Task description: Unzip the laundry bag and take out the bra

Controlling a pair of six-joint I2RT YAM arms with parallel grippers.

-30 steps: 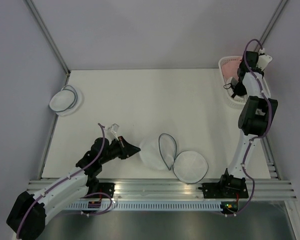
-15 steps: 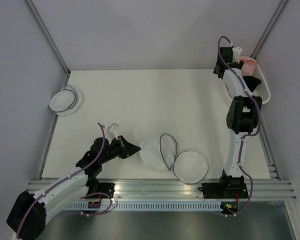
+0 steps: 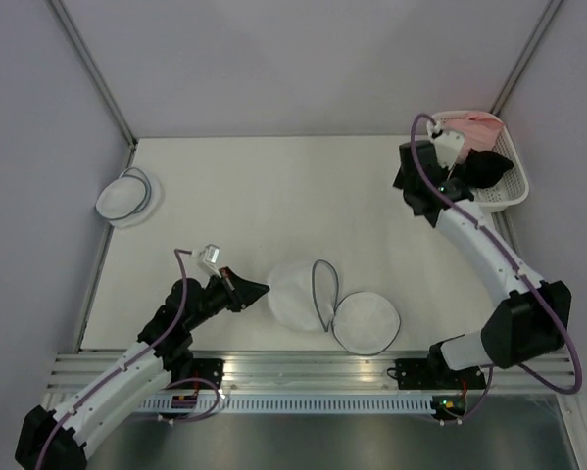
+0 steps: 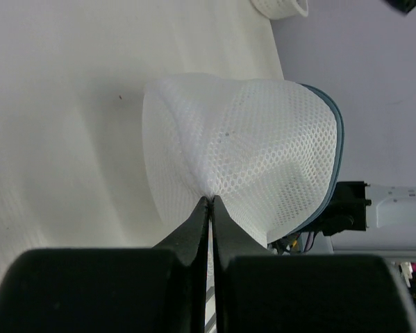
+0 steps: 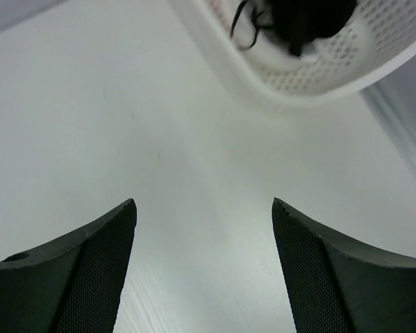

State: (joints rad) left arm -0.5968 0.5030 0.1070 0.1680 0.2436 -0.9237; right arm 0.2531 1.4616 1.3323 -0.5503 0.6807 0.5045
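**Left claw pinching bag mesh; right claw spread and empty by the basket**

Left claw point(image 4: 209, 201) is pressed together on a fold of mesh at the closed end of the laundry bag point(image 4: 263, 152), apparently to anchor it. The bag lies on its side near the front edge of the table point(image 3: 273, 196), with the zipper rim point(image 3: 324, 286) gaping and the disc lid point(image 3: 366, 323) folded out flat beside it. Right claw point(image 5: 202, 205) holds nothing and hangs over bare table just short of the white basket point(image 5: 374, 62). In the basket lies a dark strappy garment point(image 5: 305, 17), judged to be the bra, with a pink item point(image 3: 474, 122) behind it. The basket sits in the far right corner. There is open table between the arms, and a smaller white dome point(image 3: 126, 196) sits well apart on the left
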